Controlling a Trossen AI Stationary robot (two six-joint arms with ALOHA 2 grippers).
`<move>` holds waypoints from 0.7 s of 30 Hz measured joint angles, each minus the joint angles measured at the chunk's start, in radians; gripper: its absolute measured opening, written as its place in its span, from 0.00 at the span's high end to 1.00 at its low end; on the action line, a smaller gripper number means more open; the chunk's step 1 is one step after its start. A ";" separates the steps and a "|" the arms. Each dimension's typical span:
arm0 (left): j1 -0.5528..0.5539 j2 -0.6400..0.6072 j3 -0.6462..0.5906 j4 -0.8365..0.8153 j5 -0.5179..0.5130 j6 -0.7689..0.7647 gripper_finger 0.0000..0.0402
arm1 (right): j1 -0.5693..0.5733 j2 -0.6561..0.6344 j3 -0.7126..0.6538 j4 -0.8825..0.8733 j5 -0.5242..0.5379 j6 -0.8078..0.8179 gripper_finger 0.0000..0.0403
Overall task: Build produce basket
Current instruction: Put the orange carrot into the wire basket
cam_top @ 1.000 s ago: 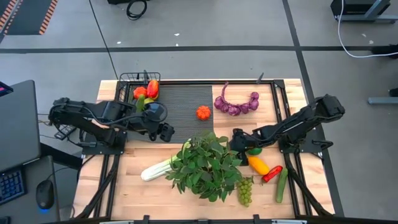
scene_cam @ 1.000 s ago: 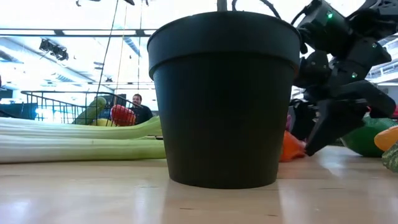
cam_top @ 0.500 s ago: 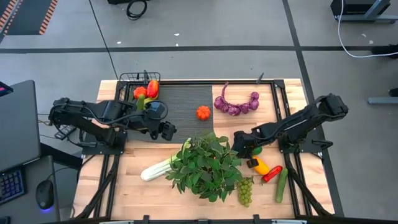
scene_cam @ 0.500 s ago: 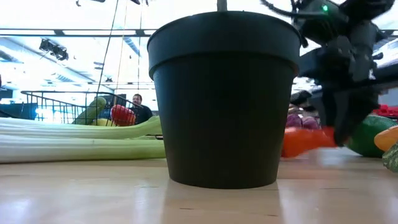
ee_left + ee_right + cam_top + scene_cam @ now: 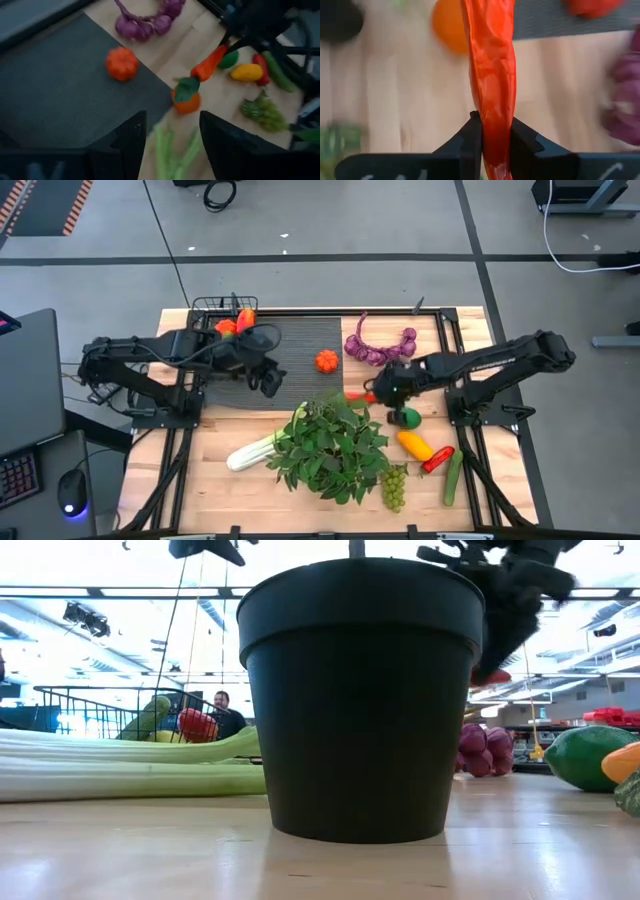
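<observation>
Right wrist view: fingers pinch orange pepper above bare wood.

No legible text anywhere.

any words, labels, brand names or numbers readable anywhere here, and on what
None can be read.
The toy produce, the basket, the black pot and both arms carry no visible print.
The room behind the table in the low view shows no legible sign.
</observation>
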 joint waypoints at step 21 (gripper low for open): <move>0.285 0.006 0.000 0.420 0.075 -0.037 0.49 | -0.235 0.002 0.081 0.545 0.013 0.401 0.82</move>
